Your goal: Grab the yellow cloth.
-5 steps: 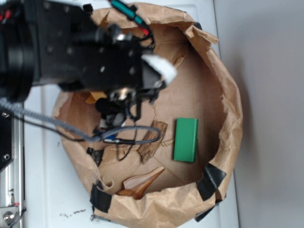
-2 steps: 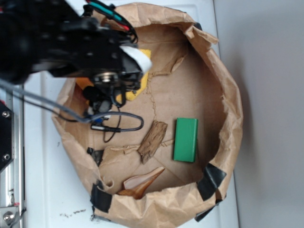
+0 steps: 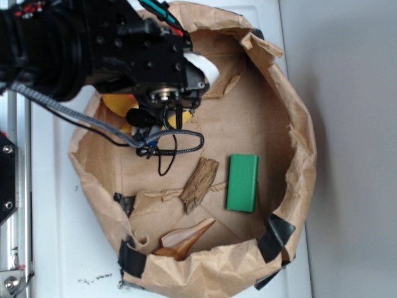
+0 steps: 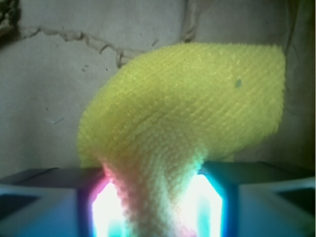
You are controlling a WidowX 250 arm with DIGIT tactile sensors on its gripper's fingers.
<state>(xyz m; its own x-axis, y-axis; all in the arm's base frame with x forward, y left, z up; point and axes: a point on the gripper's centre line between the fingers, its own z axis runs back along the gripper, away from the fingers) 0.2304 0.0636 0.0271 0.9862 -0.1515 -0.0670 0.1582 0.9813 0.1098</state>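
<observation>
Cloth (image 4: 187, 118) between gripper (image 4: 155, 207) jaws, inside bag (image 3: 298, 124), block (image 3: 242, 183) well apart.

In the exterior view the black arm (image 3: 93, 43) covers most of the yellow cloth (image 3: 118, 102), and its fingertips cannot be seen. In the wrist view the gripper (image 4: 153, 207) is cut off by the bottom edge, its pads washed out by glare.

A: What fills the wrist view?

B: The yellow cloth (image 4: 197, 118), woven and bunched, spreading up and to the right over brown paper (image 4: 44, 94) that is creased and torn.

A: And the gripper (image 4: 150, 207)?

B: At the near edge. Its two fingers (image 4: 44, 197) pinch the cloth's narrow lower end between them, glowing brightly where they meet the fabric.
</observation>
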